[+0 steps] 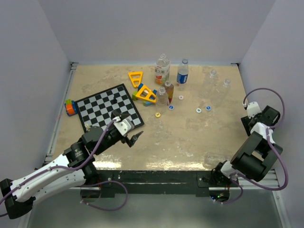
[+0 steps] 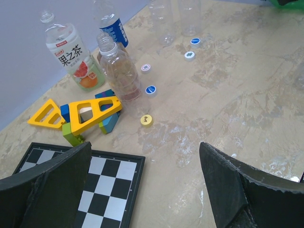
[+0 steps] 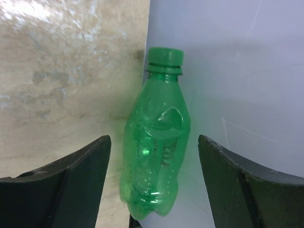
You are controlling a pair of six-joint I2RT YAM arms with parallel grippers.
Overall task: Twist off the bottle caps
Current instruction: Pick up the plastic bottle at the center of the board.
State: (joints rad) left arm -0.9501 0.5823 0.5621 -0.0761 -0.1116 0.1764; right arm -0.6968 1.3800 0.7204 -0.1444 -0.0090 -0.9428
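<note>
A green bottle point(image 3: 156, 147) with its green cap point(image 3: 165, 56) screwed on lies along the foot of the right wall. It sits between the fingers of my right gripper point(image 3: 154, 140), which is open with a gap on each side. The top view does not show this bottle; there my right gripper point(image 1: 251, 110) is at the table's right edge. My left gripper point(image 1: 134, 137) point(image 2: 145, 156) hangs open and empty by the chessboard's corner. Loose caps lie mid-table: yellow point(image 2: 146, 120), blue point(image 2: 151, 89), white point(image 2: 146, 68). Upright bottles include an orange-labelled one point(image 1: 162, 70), a blue-labelled one point(image 1: 183, 73) and a clear one point(image 2: 119, 71).
A chessboard point(image 1: 109, 107) lies at the left, with a small coloured block point(image 1: 71, 107) beside it. Yellow triangular frames and blocks point(image 1: 142, 88) sit next to the bottles. Two more clear bottles point(image 1: 219, 81) stand at the back right. Walls enclose the table on three sides.
</note>
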